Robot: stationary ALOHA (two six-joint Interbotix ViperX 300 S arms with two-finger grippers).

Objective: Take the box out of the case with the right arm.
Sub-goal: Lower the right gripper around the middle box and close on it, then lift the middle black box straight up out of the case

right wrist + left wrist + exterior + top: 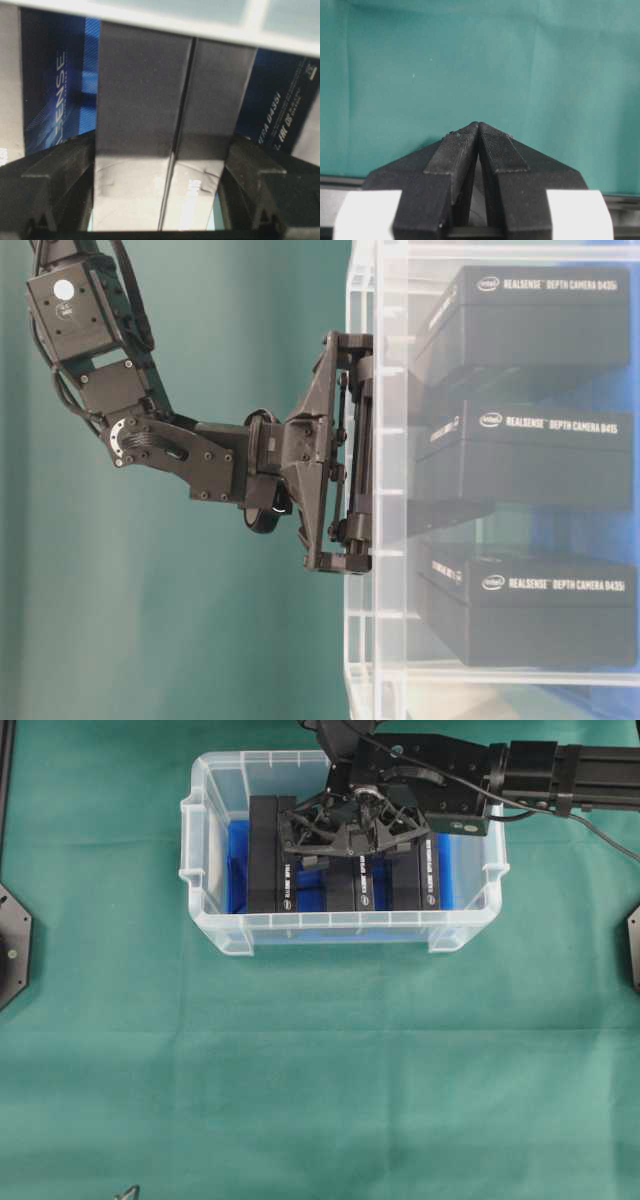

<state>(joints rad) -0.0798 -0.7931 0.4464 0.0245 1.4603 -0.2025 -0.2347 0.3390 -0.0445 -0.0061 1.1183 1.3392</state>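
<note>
The case (340,933) is a clear plastic bin with a blue sheet (238,860) on its floor and three black boxes standing in it. My right gripper (350,850) reaches down into it from the back right, over the middle box (350,892). In the right wrist view that box (145,90) fills the space between the fingers, and the right gripper (160,150) presses on both its sides. From table level the right gripper (360,452) brackets the middle box (520,455) through the clear wall. My left gripper (478,125) is shut and empty above green cloth.
A black box (270,850) stands at the left of the case and another (412,875) at the right, close beside the held one. The case walls rise around the gripper. Green cloth (320,1070) covers the table in front.
</note>
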